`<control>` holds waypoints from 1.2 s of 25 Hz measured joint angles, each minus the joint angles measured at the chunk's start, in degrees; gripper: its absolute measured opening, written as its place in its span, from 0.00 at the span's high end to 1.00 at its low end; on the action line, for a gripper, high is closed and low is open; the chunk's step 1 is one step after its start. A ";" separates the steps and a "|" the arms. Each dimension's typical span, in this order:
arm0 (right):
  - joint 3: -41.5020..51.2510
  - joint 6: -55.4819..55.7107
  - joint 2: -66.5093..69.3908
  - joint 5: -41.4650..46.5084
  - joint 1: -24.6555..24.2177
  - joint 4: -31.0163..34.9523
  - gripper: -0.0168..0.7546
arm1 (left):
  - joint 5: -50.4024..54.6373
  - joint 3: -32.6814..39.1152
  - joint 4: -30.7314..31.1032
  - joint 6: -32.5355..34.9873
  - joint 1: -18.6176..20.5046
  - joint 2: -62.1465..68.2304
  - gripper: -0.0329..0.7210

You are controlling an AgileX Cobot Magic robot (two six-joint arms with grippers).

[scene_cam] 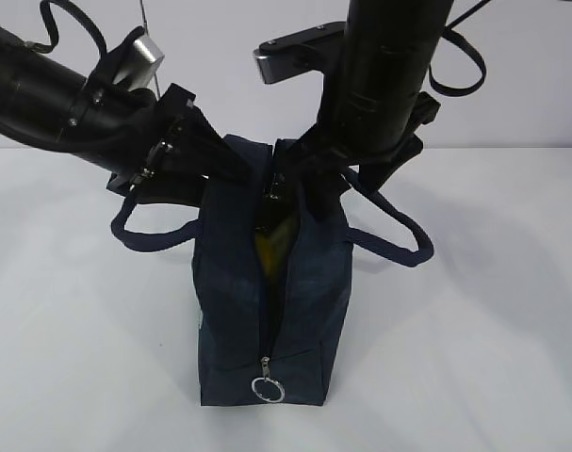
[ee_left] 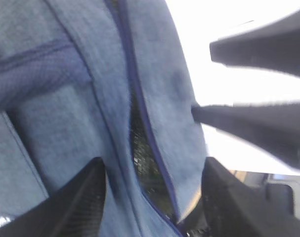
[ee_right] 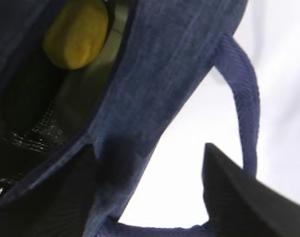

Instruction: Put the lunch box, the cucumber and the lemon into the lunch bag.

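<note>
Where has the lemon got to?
The lemon is inside the dark blue lunch bag. In the right wrist view it shows yellow at upper left through the open top; in the front view it peeks through the gap midway along the bag.

The work surface is a plain white table (scene_cam: pixel 69 330), matte and evenly lit. A pale grey wall (scene_cam: pixel 220 56) stands at 12 o'clock. The table-to-wall junction runs horizontally across the upper part of the exterior view.

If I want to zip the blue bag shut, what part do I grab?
Probably the metal ring pull, hanging at the near end of the lunch bag. Come from the front: it dangles free there, clear of both hands, with a loop to pinch.
</note>
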 joint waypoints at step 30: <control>-3.82 -1.01 -18.95 0.65 0.00 0.00 0.42 | 9.25 -0.08 17.54 -13.29 5.22 -8.13 0.44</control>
